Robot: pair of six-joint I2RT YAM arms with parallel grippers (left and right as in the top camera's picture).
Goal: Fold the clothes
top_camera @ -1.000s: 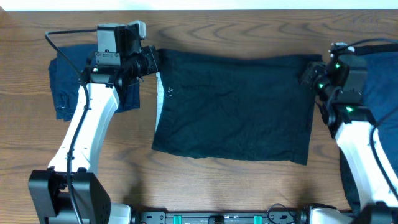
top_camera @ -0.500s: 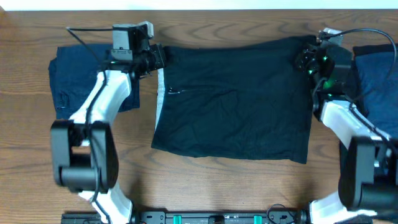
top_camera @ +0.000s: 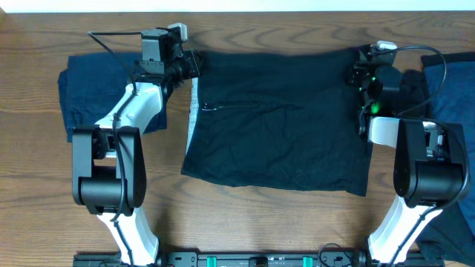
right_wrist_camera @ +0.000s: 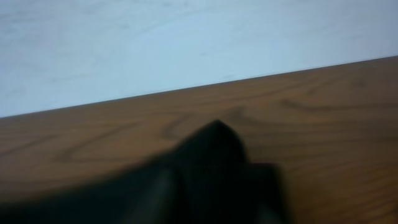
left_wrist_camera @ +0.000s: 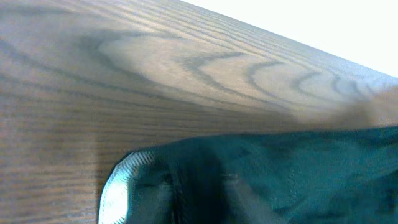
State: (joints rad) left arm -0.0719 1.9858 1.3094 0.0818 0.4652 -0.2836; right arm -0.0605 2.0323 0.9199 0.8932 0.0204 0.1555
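The black garment (top_camera: 282, 119) is lying spread on the tabletop (top_camera: 260, 222), its far edge running straight between the arms. The left pincer (top_camera: 194, 65) is opening at the waistband strip (left_wrist_camera: 118, 180) corner and the right pincer (top_camera: 355, 74) is opening at the opposite corner. Navy clothes (top_camera: 82, 93) are crowding both sides, and bare wood is lying open nearer.

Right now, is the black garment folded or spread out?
Spread out: the black garment lies flat on the table as one wide sheet, its pale waistband strip uncovered.
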